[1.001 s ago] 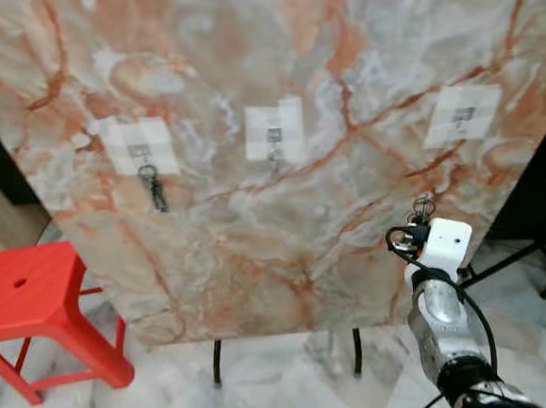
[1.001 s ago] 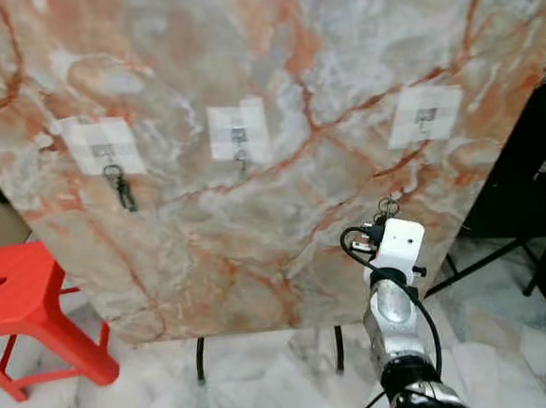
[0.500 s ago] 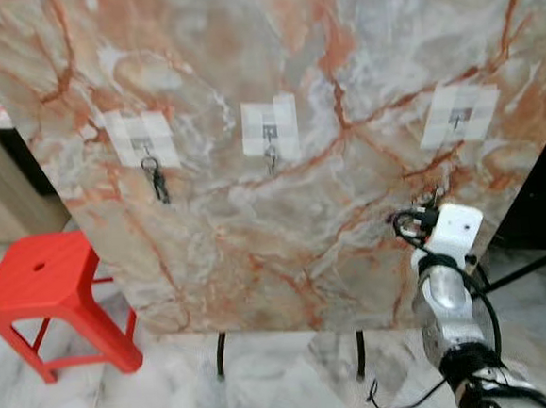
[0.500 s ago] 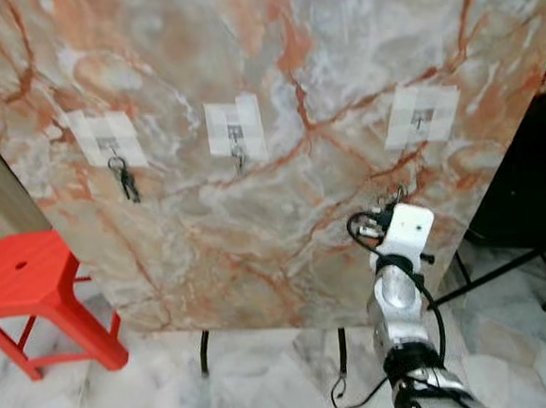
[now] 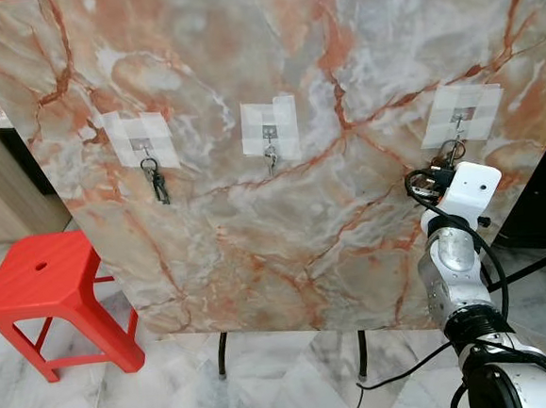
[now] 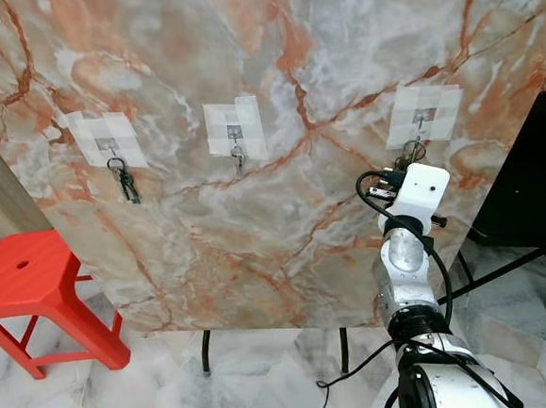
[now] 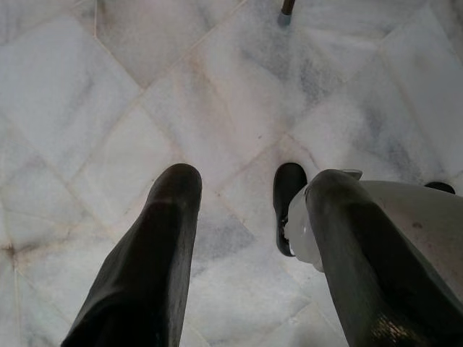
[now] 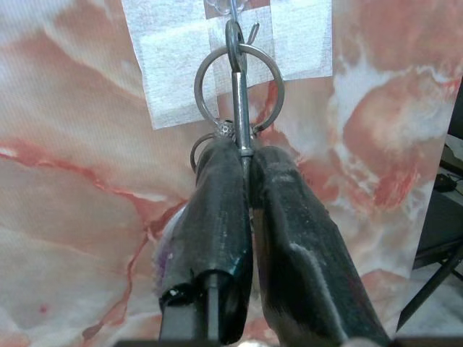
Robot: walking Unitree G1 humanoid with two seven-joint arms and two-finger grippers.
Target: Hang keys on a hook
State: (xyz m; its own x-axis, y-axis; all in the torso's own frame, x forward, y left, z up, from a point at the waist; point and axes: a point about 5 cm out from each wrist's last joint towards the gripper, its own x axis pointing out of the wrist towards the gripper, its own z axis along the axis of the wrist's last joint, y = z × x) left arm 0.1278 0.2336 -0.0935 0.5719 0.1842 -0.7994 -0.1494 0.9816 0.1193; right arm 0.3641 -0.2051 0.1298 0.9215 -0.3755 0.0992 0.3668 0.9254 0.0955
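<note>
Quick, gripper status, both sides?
Left gripper: open, holding nothing, pointed down at the marble floor.
Right gripper: shut on the keys, raised at the right-hand hook.

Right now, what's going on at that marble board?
The right claw is shut on a metal key with its steel ring, holding it up at the right-hand hook on its white tape patch on the pink-veined marble board. The ring sits at the hook; whether it has caught is unclear. The left-hand hook's dark keys already hang. The left claw hangs open over the floor.
</note>
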